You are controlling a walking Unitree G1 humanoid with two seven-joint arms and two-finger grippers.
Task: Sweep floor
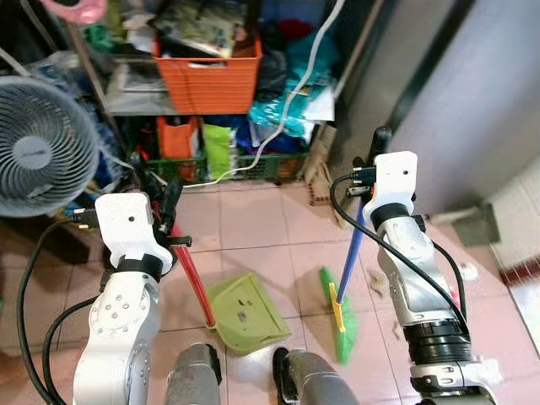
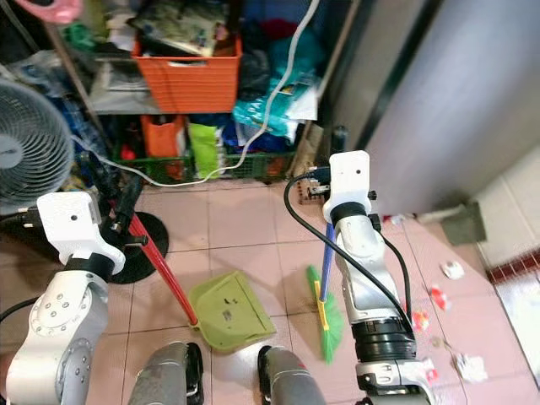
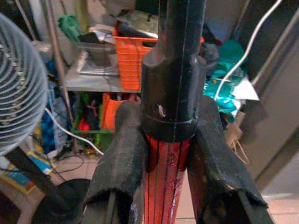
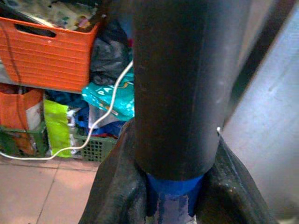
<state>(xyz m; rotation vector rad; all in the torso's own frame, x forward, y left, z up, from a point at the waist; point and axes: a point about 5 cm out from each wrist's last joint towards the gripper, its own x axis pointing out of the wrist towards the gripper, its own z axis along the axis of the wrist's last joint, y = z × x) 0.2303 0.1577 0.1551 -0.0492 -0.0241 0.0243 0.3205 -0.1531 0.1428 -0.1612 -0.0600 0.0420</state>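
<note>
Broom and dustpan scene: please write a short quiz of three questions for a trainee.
1. True or false: the green dustpan lies on the tiled floor.
2. Which gripper holds the blue-handled broom? A) left B) right
3. Fill in: the basket on the shelf is ____ in colour.

Key:
1. True.
2. B; the right gripper is shut on the blue handle, and the left gripper is shut on the dustpan's red handle.
3. Orange.

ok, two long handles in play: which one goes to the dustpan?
The red handle, held by the left end effector; it runs down to the green dustpan. The blue handle, in the right end effector, ends in the green broom head.
</note>
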